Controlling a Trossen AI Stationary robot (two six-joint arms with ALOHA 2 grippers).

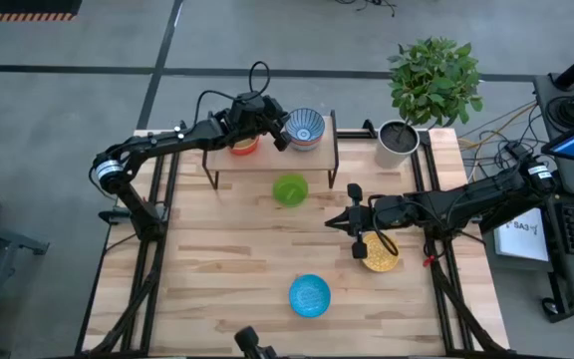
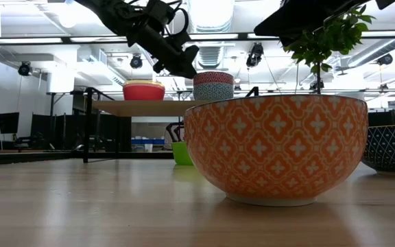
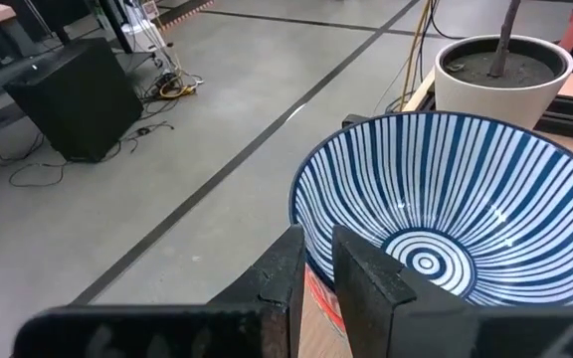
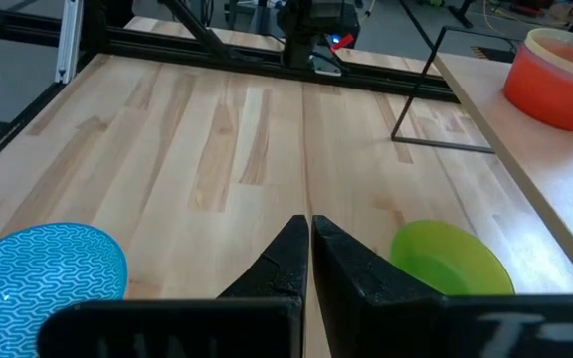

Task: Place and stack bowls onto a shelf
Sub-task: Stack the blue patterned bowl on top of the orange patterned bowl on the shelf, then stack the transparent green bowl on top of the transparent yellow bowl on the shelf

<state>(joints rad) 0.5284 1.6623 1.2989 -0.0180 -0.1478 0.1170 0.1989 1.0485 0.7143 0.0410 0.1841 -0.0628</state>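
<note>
The shelf (image 1: 322, 158) stands at the table's far side, with a red-orange and yellow bowl stack (image 1: 244, 146) and a blue-white striped bowl (image 1: 307, 127) on its top board. My left gripper (image 1: 279, 133) is over the shelf, its fingertips at the striped bowl's rim (image 3: 311, 189). A green bowl (image 1: 290, 189), a light blue bowl (image 1: 309, 296) and a gold bowl (image 1: 380, 258) rest on the table. My right gripper (image 1: 345, 221) is shut above the table, right of the green bowl (image 4: 451, 261) and just beyond the gold bowl. My left gripper's fingers stand at the blue-white bowl's rim (image 3: 338, 221), slanting down from the table's left. I cannot tell whether they touch it. The bowl sits upright on the shelf.
A potted plant in a grey pot (image 1: 399, 142) stands at the shelf's right end. In the low view an orange patterned bowl (image 2: 276, 147) fills the foreground and a dark patterned one (image 2: 393, 147) sits at the right edge. Bare boards (image 1: 217, 249) lie on the table's left.
</note>
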